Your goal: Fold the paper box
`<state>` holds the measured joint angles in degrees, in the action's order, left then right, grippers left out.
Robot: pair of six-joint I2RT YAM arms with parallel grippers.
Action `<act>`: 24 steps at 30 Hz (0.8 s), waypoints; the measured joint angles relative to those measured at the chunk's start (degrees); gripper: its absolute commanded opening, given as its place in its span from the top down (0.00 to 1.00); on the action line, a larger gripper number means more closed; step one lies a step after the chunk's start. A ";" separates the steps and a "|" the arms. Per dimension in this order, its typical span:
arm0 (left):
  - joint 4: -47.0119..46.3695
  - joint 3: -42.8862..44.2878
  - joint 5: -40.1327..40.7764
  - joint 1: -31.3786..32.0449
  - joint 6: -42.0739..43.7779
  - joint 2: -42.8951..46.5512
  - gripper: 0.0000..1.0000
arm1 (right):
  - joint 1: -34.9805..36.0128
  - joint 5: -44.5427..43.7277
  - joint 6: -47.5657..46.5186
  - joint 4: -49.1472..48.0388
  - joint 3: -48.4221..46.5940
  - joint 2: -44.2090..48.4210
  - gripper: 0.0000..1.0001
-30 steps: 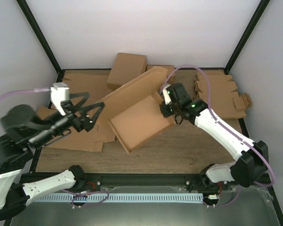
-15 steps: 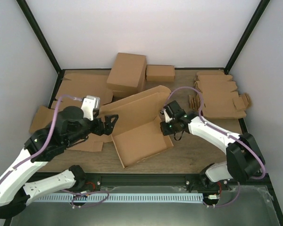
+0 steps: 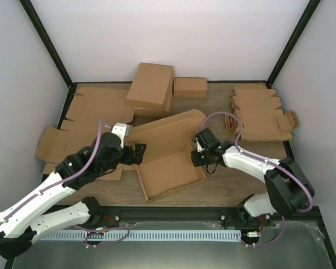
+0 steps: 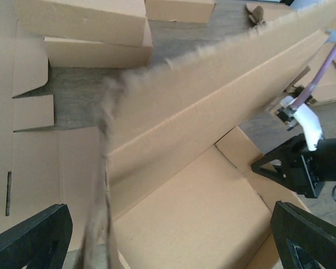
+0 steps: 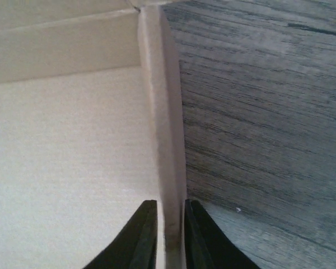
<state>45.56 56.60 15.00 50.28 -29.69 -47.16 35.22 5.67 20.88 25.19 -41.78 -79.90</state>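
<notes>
Paper box (image 3: pixel 171 168) half-folded, right pincer (image 5: pixel 169 208) slightly open around its side wall, left pincer (image 3: pixel 138 152) spread wide

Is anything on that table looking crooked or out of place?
The half-folded paper box sits skewed to the edges of the table, its lid flap tilted up rather than shut. The right pincer sits loosely around its side wall. At the left, a flat cardboard blank pokes past the table's edge.

On the worktop (image 3: pixel 235 182), a large closed box (image 3: pixel 151 87) sits beyond the left gripper (image 3: pixel 138 152) with a small short box (image 3: pixel 190 87) beside it, flat blanks (image 3: pixel 92 106) lie left of that gripper, and notched blanks (image 3: pixel 260 115) are stacked right of the right gripper (image 3: pixel 200 159).
</notes>
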 measured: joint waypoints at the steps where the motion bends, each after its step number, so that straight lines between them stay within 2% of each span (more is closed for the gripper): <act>1: -0.57 -0.50 0.31 0.00 -0.20 -0.52 0.00 | 0.42 -0.76 0.11 -0.31 0.02 0.00 0.79; 9: -4.39 -2.23 1.51 0.00 -0.76 -1.46 0.00 | 5.92 -7.58 1.14 -0.98 0.35 -1.31 0.67; 16: -6.56 -4.15 1.73 -0.22 -1.42 -1.46 0.00 | 7.74 -14.05 3.39 -0.35 0.17 -6.34 0.68; 21: -7.02 -5.49 1.66 -0.76 -1.64 -1.49 0.00 | 8.55 -17.11 4.55 -0.44 -1.55 -8.02 0.74; 23: -7.28 -5.68 1.64 -0.87 -1.66 -1.49 0.00 | 8.61 -17.79 4.63 -0.79 -1.55 -8.13 0.97; 24: -7.50 -5.79 1.62 -0.92 -1.64 -1.49 0.00 | 8.70 -18.03 4.42 -0.96 -1.55 -8.17 0.99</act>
<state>38.06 50.81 16.62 49.36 -31.33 -48.64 43.92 -12.36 25.30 24.23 -43.33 -88.07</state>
